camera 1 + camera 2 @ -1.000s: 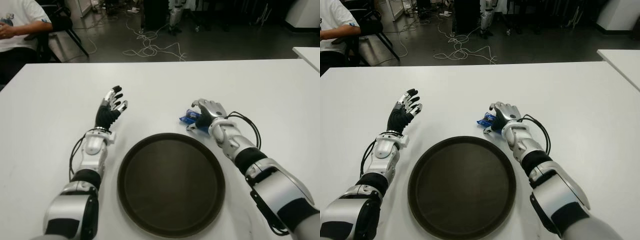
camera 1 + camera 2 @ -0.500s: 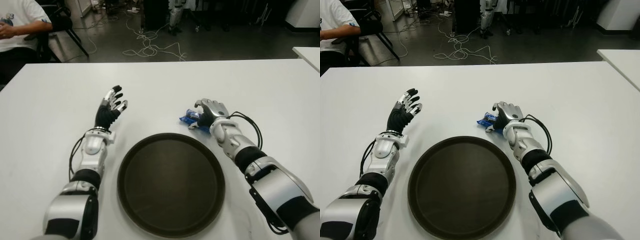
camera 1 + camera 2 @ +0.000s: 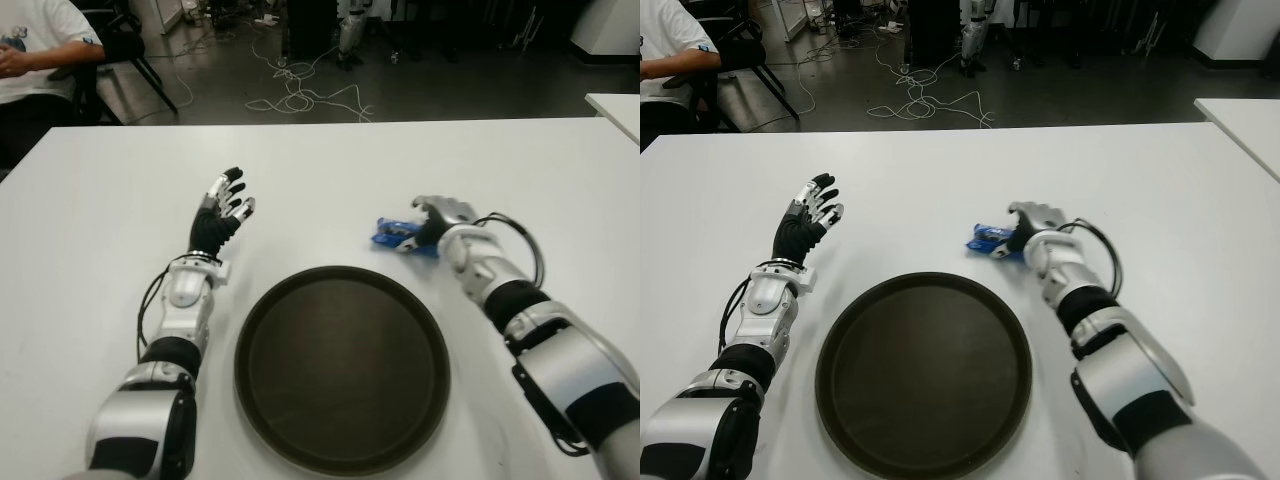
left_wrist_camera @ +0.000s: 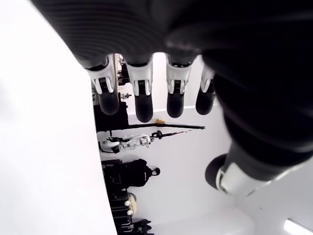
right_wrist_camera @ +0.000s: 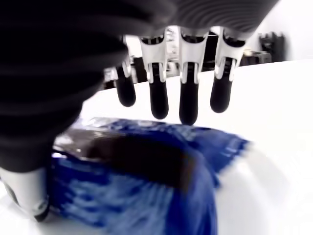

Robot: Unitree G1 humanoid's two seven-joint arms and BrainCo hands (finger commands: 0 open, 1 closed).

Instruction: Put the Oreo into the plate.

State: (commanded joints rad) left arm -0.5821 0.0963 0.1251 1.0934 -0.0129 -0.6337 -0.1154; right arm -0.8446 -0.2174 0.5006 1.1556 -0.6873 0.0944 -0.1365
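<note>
Fingertips (image 5: pixel 189 106) of my right hand (image 3: pixel 443 220) arch over the Oreo (image 3: pixel 396 234), a blue packet lying on the white table (image 3: pixel 100 210) just past the far right rim of the plate (image 3: pixel 342 366). From the right wrist camera I see the four fingers extended and hanging above the wrapper with daylight between them, and the thumb down by the near end of the packet; they bracket it loosely, and I cannot tell whether any of them actually presses on it. I read the hand as not closed on the packet. The packet sits flat on the tabletop, outside the plate, beside the hand on its inner side.

The plate is a dark round tray with a raised rim, set on the table between my two forearms.

My left hand (image 3: pixel 222 212) shows to the left of the plate, a little beyond its far edge, palm raised, fingers straight and spread, holding nothing.

At the far left corner a person (image 3: pixel 35 40) in a white shirt sits on a chair beyond the table, and cables (image 3: pixel 300 98) lie on the dark floor behind.
</note>
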